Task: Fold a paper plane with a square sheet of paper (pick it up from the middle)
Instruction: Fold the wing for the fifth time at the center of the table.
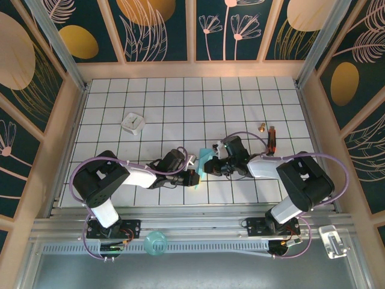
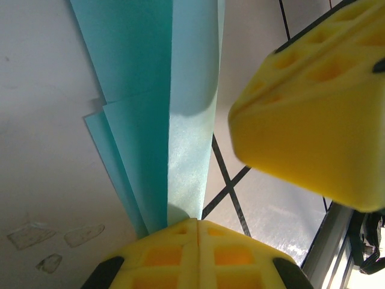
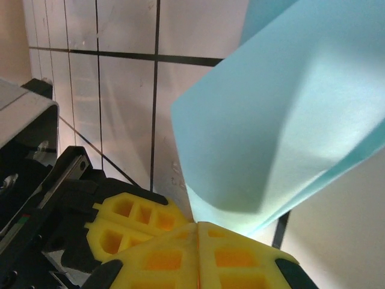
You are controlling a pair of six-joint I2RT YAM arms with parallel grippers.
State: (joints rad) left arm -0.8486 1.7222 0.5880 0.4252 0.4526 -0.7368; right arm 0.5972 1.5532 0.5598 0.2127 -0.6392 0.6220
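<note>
Left wrist: left hand [image 2: 197, 224], with right hand [image 3: 197, 227] alongside, pinches thin, creased light-blue paper [image 2: 150, 120] between yellow pads [image 2: 231, 257]

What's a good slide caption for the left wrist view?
Left gripper pinches the folded light-blue paper above the white grid table, the right gripper's yellow finger alongside.

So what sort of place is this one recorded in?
Probably a purpose-built robot test cell, not a home: a white gridded tabletop, enclosing wall panels printed with leaves, and a left arm and right arm bolted to a metal rail.
</note>
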